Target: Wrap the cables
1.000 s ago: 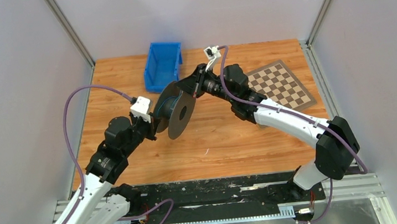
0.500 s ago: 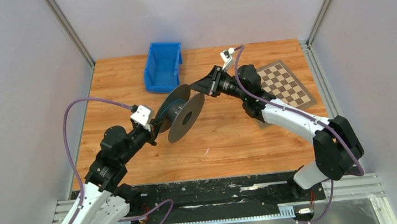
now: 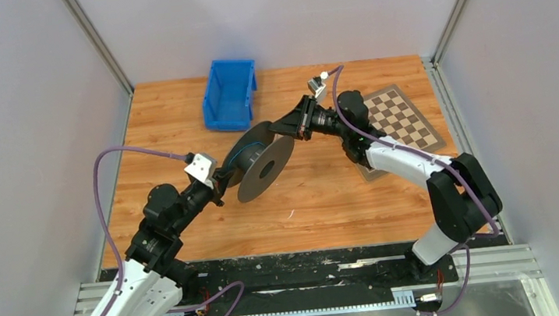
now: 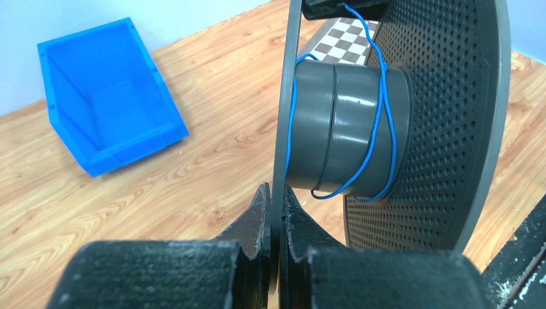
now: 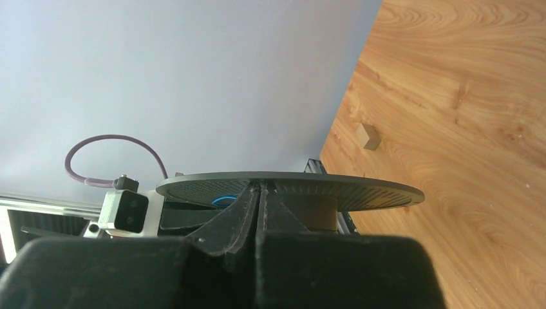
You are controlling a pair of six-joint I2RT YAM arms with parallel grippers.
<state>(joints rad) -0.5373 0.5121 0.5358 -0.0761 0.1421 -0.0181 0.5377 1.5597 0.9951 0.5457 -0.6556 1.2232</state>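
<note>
We see the left gripper (image 4: pixel 275 205) closed narrowly on the rim of one flange of the perforated spool (image 3: pixel 266 167), holding it tilted above the middle of the table (image 3: pixel 321 208). The right gripper (image 5: pixel 259 190) is pressed fully together at the spool's far edge. The thin blue cable (image 4: pixel 381 103), looped loosely round the hub, runs up into its tips. The left arm reaches in from the near left. The right arm, elbow bent, stretches leftwards past the checkerboard (image 3: pixel 405 117).
</note>
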